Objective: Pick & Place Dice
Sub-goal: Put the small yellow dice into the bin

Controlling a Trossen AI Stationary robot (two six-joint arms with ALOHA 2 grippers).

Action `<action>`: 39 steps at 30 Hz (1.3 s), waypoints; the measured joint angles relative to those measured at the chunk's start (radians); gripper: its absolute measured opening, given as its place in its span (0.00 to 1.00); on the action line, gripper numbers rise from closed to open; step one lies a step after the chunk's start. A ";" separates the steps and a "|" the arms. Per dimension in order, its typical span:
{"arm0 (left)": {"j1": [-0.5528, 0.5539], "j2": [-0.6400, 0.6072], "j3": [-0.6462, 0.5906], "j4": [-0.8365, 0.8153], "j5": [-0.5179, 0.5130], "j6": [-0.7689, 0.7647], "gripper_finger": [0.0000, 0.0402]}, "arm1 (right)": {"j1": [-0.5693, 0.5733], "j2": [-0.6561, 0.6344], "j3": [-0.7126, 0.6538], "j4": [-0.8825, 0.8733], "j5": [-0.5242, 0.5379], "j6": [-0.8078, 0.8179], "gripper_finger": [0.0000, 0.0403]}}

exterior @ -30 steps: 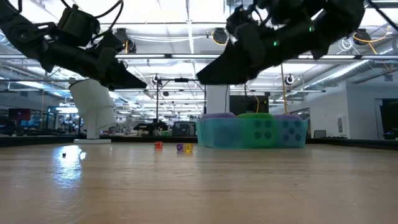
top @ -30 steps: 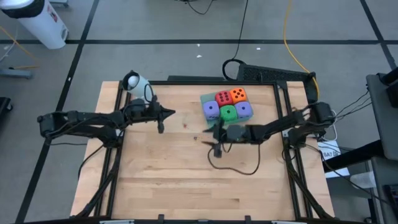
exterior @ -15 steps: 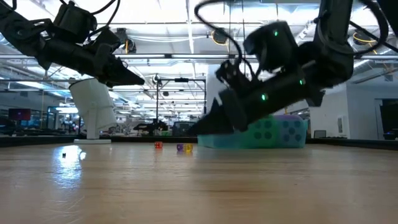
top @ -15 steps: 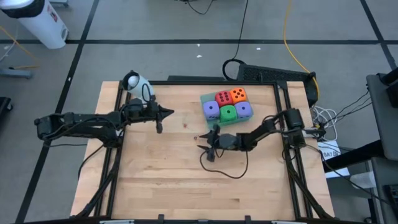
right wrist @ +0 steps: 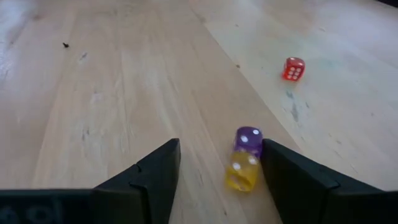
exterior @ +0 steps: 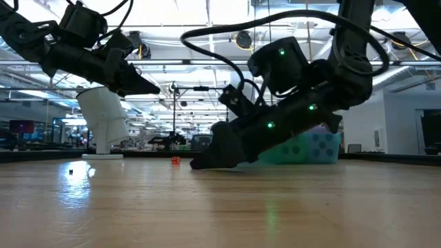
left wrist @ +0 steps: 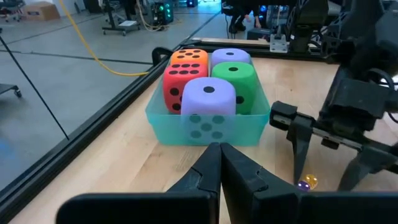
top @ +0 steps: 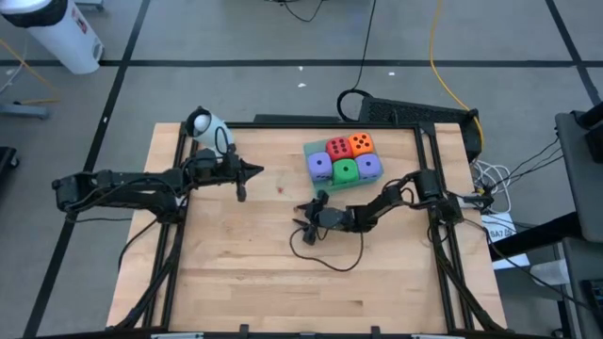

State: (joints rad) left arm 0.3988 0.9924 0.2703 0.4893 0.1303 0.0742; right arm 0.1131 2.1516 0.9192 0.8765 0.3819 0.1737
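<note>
Five soft dice sit packed in the translucent green tray [top: 310, 150]: red [top: 338, 147], orange [top: 360, 143], green [top: 346, 172] and two purple-blue [top: 320, 167] [top: 369, 166]. Three tiny hard dice lie on the wood: red [right wrist: 293, 68], purple [right wrist: 249, 138] and yellow [right wrist: 242, 172]. My right gripper [right wrist: 217, 152] is open and low at the table [exterior: 196, 165], with the purple and yellow dice between its fingers, close to one of them. My left gripper [top: 256, 170] hangs shut above the table, left of the tray. My right gripper slants down from the table's right with a finger on either side of the tiny purple and yellow dice. The purple die [right wrist: 250, 134] lies right beside one finger [right wrist: 283, 171]; whether they touch, I cannot tell.
A white rounded object [top: 202, 122] stands near the table's far left corner. A black cable [top: 330, 260] loops from my right arm over the wood near the gripper. Black rails frame the table [top: 236, 282]. The tray's wall [left wrist: 205, 127] faces my left gripper.
My right gripper has come down from well above the table to its surface, tipping nose-down and moving toward the left and near edges, up to the tiny purple and yellow dice. The cable has trailed along with it.
</note>
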 joint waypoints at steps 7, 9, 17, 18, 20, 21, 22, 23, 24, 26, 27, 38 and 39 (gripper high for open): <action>-0.002 0.000 0.000 -0.003 0.001 0.000 0.05 | 0.000 -0.001 0.018 -0.060 0.030 -0.001 0.50; -0.002 0.000 0.000 -0.011 0.001 0.000 0.05 | 0.000 -0.003 0.018 -0.062 0.030 -0.007 0.49; -0.001 0.000 0.001 -0.016 0.001 -0.005 0.05 | -0.001 -0.004 0.018 -0.076 0.010 -0.001 0.48; -0.001 0.000 0.001 -0.015 0.001 -0.009 0.05 | -0.001 -0.004 0.018 -0.080 0.010 0.003 0.48; -0.001 0.000 0.001 -0.013 0.001 -0.021 0.05 | 0.000 -0.004 0.018 -0.087 0.010 0.015 0.48; -0.001 0.000 0.001 -0.009 0.001 -0.028 0.05 | -0.001 -0.004 0.018 -0.088 0.010 0.022 0.48; -0.001 0.000 0.001 -0.003 0.000 -0.033 0.05 | -0.001 -0.004 0.017 -0.087 0.010 0.024 0.48; -0.001 0.000 0.001 0.002 0.001 -0.038 0.05 | -0.001 -0.004 0.017 -0.088 0.010 0.024 0.48; -0.001 0.000 0.001 0.005 0.001 -0.046 0.05 | -0.001 -0.004 0.017 -0.088 0.009 0.024 0.48; -0.001 0.000 0.001 0.013 0.000 -0.070 0.05 | -0.001 -0.004 0.017 -0.088 0.008 0.024 0.48; -0.001 0.000 0.001 0.017 0.001 -0.085 0.05 | -0.001 -0.004 0.017 -0.089 0.008 0.024 0.48; -0.001 0.000 0.001 0.009 0.013 -0.176 0.05 | 0.009 -0.003 0.017 -0.075 0.003 0.061 0.48; -0.001 0.000 0.001 0.009 0.025 -0.182 0.05 | 0.012 -0.003 0.017 -0.071 0.003 0.061 0.48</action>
State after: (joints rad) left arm 0.3981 0.9924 0.2710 0.4984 0.1552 -0.1076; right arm 0.1250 2.1487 0.9360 0.8053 0.3853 0.2348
